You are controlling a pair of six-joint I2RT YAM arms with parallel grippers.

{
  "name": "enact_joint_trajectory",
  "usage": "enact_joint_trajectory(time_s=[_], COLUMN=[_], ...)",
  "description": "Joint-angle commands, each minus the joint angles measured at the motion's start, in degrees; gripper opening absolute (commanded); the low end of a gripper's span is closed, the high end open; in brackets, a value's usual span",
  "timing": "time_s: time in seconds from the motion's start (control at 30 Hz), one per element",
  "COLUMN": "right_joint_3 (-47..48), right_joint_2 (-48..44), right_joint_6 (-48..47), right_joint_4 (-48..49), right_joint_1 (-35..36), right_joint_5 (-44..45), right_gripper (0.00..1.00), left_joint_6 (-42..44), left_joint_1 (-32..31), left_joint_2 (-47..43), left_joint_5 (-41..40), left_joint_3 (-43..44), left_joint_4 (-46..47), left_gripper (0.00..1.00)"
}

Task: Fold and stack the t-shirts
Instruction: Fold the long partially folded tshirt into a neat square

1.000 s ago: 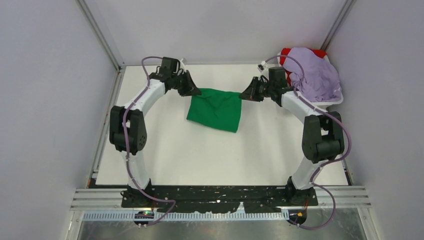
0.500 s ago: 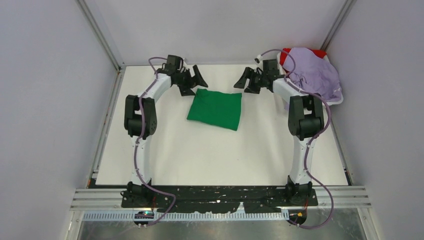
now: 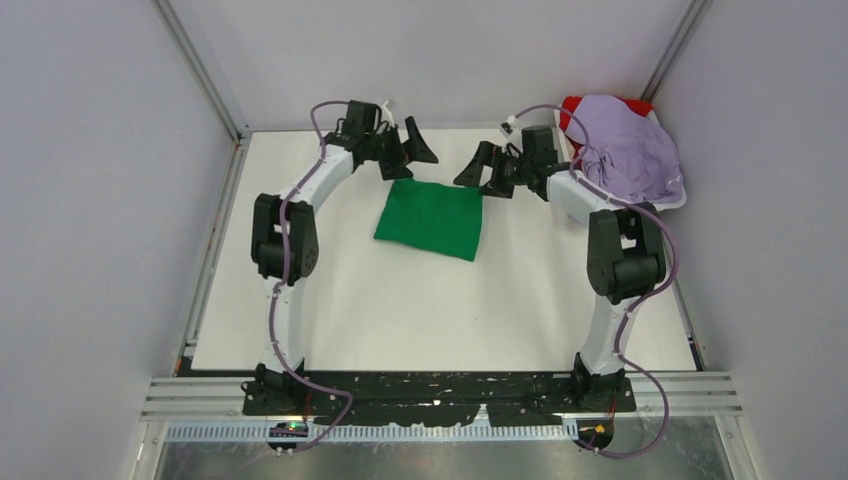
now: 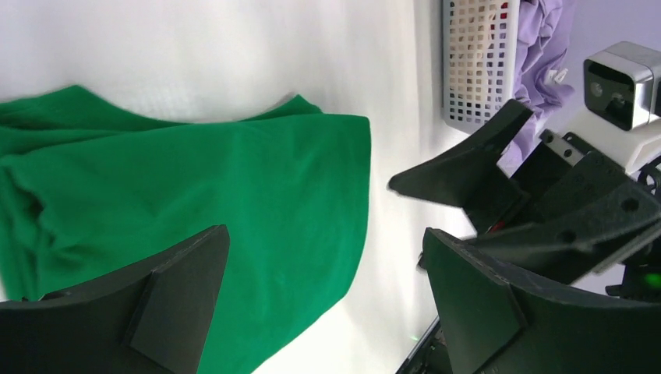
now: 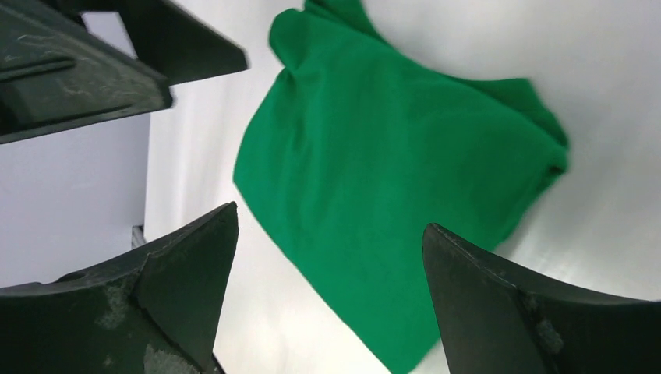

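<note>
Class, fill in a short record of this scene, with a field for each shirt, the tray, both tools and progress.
bright green cloth t-shirt: folded into a rough rectangle, flat on the white table
pale lavender cloth t-shirt: crumpled, heaped in the tray
red cloth t-shirt: beneath the lavender one, mostly hidden
white mesh rectangular tray: far right corner
left tool: open, empty, above the green shirt's far left corner
right tool: open, empty, above its far right corner
stack: not yet begun
</note>
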Motion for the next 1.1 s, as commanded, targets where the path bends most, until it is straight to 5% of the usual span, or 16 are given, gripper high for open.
enact_joint_trajectory(time_s=[0.0, 0.27, 0.47, 0.57, 0.83, 1.07], right_joint_3=[0.75, 5.91, 5.89, 2.56, -12.88, -18.07], right_joint_2=[2.43, 10.61, 14.16, 11.91, -0.97, -11.63], right_joint_6=[5.11, 4.87, 1.83, -0.96, -5.80, -5.48], right_joint_4=[8.00, 7.64, 4.05, 2.24, 0.63, 1.06], right_joint_1=[1.91, 2.61, 3.12, 4.38, 8.31, 9.67], right_joint_5=[-5.20, -3.63, -3.28, -2.99, -2.04, 2.05], right_gripper=[0.95, 0.95, 0.95, 0.95, 0.95, 0.95], left_joint_6=[-0.80, 0.28, -1.29, -0.46, 3.40, 5.25], left_joint_1=[-0.58, -0.93, -1.00, -1.55, -4.53, -4.71], left_joint_2=[4.20, 10.42, 15.01, 11.25, -12.80, -24.54], left_joint_5=[0.54, -6.39, -4.37, -4.74, -4.96, -8.00], left_joint_3=[5.97, 10.34, 14.74, 7.86, -26.71, -32.55], left_joint_4=[-2.09, -6.96, -12.68, -12.67, -4.33, -2.48], left_gripper=[1.00, 1.00, 1.00, 0.99, 1.00, 1.00])
